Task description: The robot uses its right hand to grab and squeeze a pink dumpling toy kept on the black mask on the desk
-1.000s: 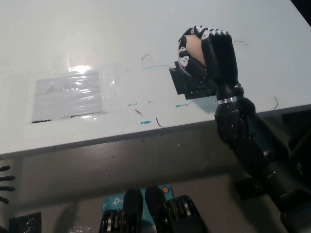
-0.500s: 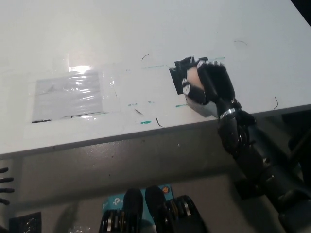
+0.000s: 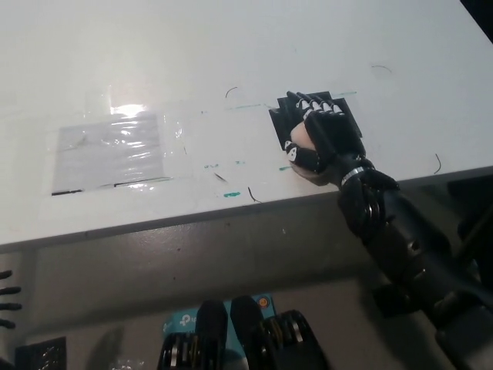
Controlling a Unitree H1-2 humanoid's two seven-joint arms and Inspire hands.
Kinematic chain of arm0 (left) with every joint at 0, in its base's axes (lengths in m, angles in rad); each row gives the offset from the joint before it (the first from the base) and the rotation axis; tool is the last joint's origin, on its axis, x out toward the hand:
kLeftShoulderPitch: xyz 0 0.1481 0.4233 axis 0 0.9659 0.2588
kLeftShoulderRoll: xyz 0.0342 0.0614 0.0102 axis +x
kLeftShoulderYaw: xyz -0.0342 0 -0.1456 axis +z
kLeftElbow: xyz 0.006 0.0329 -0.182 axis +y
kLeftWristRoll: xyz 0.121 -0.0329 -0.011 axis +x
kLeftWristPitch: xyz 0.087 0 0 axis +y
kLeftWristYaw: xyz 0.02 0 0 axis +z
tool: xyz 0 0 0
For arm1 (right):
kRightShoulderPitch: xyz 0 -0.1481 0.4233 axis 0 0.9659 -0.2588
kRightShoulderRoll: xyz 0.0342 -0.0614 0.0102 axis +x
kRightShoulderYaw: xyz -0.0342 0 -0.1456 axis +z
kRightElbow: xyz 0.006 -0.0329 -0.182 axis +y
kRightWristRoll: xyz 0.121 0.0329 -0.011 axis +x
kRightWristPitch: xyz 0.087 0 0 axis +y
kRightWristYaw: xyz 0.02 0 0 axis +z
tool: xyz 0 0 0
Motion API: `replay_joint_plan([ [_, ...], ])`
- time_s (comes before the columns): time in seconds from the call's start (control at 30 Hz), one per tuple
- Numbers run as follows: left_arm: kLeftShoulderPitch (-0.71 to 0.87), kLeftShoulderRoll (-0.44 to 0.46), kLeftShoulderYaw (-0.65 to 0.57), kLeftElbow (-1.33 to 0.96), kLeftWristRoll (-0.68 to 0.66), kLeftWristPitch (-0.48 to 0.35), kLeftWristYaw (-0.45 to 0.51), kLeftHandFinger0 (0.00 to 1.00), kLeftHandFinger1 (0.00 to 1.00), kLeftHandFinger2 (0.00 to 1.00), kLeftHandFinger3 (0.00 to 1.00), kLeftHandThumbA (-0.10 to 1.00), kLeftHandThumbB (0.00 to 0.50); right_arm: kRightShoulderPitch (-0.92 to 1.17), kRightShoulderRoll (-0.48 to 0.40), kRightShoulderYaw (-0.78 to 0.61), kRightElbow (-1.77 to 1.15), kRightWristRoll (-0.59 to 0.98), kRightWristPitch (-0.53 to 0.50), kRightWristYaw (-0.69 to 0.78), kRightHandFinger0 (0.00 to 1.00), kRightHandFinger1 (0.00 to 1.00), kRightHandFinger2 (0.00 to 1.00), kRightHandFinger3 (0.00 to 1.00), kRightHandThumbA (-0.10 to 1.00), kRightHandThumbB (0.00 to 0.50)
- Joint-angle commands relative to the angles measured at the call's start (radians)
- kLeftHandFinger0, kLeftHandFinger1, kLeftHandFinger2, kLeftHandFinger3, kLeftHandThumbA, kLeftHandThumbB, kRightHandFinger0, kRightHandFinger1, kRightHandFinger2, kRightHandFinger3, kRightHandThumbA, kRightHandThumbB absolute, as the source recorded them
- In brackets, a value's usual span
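Note:
My black right hand (image 3: 322, 137) lies low over the black mask (image 3: 281, 123) near the desk's front edge, fingers wrapped around the pink dumpling toy (image 3: 299, 137). Only a pale pink patch of the toy shows between thumb and fingers, and it rests on or just above the mask. The hand covers most of the mask; its left edge and far corner still show. At the picture's lower left edge, only the fingertips of my left hand (image 3: 6, 293) appear, below the desk.
A shiny clear plastic sheet over a grey patch (image 3: 112, 153) lies on the white desk (image 3: 192, 54) to the left. Green and black pen marks (image 3: 231, 193) dot the front area. The desk's front edge (image 3: 192, 223) runs just below my hand.
My right hand came down with the toy from above the mask's far side onto the mask, toward the desk's front edge, and its grip has tightened, hiding more of the toy.

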Motion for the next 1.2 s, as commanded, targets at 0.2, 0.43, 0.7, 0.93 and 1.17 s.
replay_joint_plan([
  [0.2,0.002,0.032,0.017,-0.035,-0.015,0.001,-0.007,0.50,0.67,0.79,0.89,1.00,0.183,0.050,-0.038,0.021,-0.240,-0.025,0.163,0.116,1.00,1.00,1.00,1.00,0.76,0.383],
  [0.43,0.010,0.027,0.020,-0.044,-0.013,0.003,0.000,0.51,0.67,0.78,0.88,1.00,0.172,0.087,-0.059,-0.006,-0.401,-0.007,0.184,0.141,1.00,1.00,1.00,1.00,0.69,0.373],
  [0.7,0.021,0.022,0.019,-0.037,-0.015,-0.015,-0.002,0.52,0.65,0.76,0.88,1.00,0.165,0.129,-0.093,-0.038,-0.587,-0.007,0.208,0.183,1.00,1.00,1.00,1.00,0.68,0.348],
  [0.93,0.021,0.024,0.006,-0.035,-0.003,-0.023,-0.002,0.51,0.65,0.76,0.87,1.00,0.160,0.203,-0.122,-0.104,-0.760,0.060,0.194,0.235,1.00,1.00,1.00,1.00,0.48,0.313],
  [1.17,0.016,0.023,0.010,-0.024,-0.008,-0.020,-0.002,0.49,0.63,0.74,0.86,1.00,0.170,0.314,-0.163,-0.172,-0.938,0.082,0.218,0.280,0.97,1.00,1.00,1.00,0.17,0.166],
])
